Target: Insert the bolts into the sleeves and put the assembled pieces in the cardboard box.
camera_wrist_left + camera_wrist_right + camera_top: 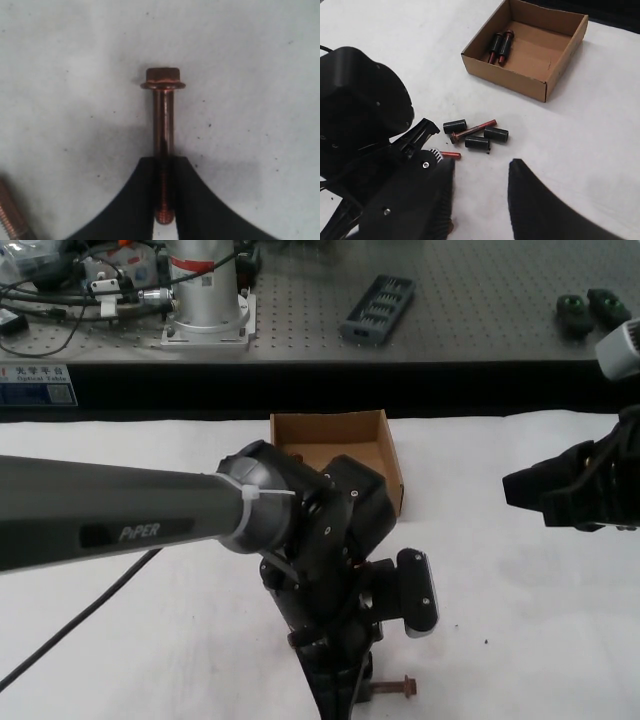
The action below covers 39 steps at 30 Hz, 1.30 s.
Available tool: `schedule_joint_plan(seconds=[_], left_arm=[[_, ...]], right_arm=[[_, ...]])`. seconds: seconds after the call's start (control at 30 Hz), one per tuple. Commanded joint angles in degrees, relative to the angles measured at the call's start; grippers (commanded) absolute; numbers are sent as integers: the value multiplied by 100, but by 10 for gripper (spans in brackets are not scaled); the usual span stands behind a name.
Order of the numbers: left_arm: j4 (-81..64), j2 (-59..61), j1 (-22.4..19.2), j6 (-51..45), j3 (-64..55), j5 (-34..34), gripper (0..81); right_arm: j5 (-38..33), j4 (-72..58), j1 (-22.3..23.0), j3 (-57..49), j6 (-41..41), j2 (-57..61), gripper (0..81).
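Observation:
A copper-coloured bolt (163,115) lies along the white cloth, and my left gripper (164,165) is shut on its threaded end. In the high view this bolt (398,687) pokes out beside the left gripper (345,695), near the front edge. Three black sleeves (477,143) and another bolt (472,129) lie loose between the left arm and the cardboard box (567,52). Two assembled pieces (499,46) rest inside the box. My right gripper (480,192) hangs open and empty to the right, short of the sleeves.
A further bolt (10,217) lies close to the left gripper. The box (394,462) sits at the far middle of the cloth. Behind it, a perforated bench holds a metal post (205,290), a black rack (378,305) and green parts (590,310).

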Motion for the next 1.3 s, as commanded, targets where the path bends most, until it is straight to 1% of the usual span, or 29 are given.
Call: schedule_joint_plan(seconds=[0.0, 0.3, 0.5, 0.67, 0.8, 0.9, 0.97, 1.0, 1.07, 1.1, 1.13, 1.17, 1.2, 1.27], left_arm=[[469, 25, -13, -73, 44, -582, 6], [693, -478, 183, -524, 44, -729, 6], [885, -996, 209, -740, 44, -730, 6], [1631, -1014, 229, -740, 72, -729, 6], [1749, -1015, 229, -740, 228, -888, 6], [1749, -1015, 229, -740, 237, -675, 8], [1735, -1015, 229, -740, 237, -530, 89], [1735, -1015, 229, -753, 237, -483, 162], [1735, -1015, 229, -806, 237, -447, 334], [1735, -1015, 229, -837, 237, -462, 433], [1735, -1015, 229, -882, 237, -465, 508], [1723, -1015, 229, -890, 237, -464, 528], [1687, -1015, 229, -888, 237, -443, 512], [1550, -1015, 229, -917, 237, -306, 438]], right_arm=[[-67, -52, -3, -5, 43, -56, 275], [-67, -69, -3, -5, 42, -56, 275], [-24, -141, -3, -5, 42, -43, 274], [-24, -358, -3, -5, 42, 22, 274], [-24, -362, -3, -5, 42, 87, 274], [-24, -362, -3, -5, 42, 105, 274], [-24, -362, -3, -5, 42, 105, 274], [-24, -362, -3, -5, 42, 105, 274], [-24, -362, -3, -5, 42, 105, 274], [-24, -362, -3, -5, 42, 115, 274], [-24, -362, -3, -5, 42, 115, 274], [-24, -362, -3, -5, 42, 125, 274], [-24, -362, -3, -5, 42, 129, 274], [-24, -371, -3, -5, 42, 158, 274]])
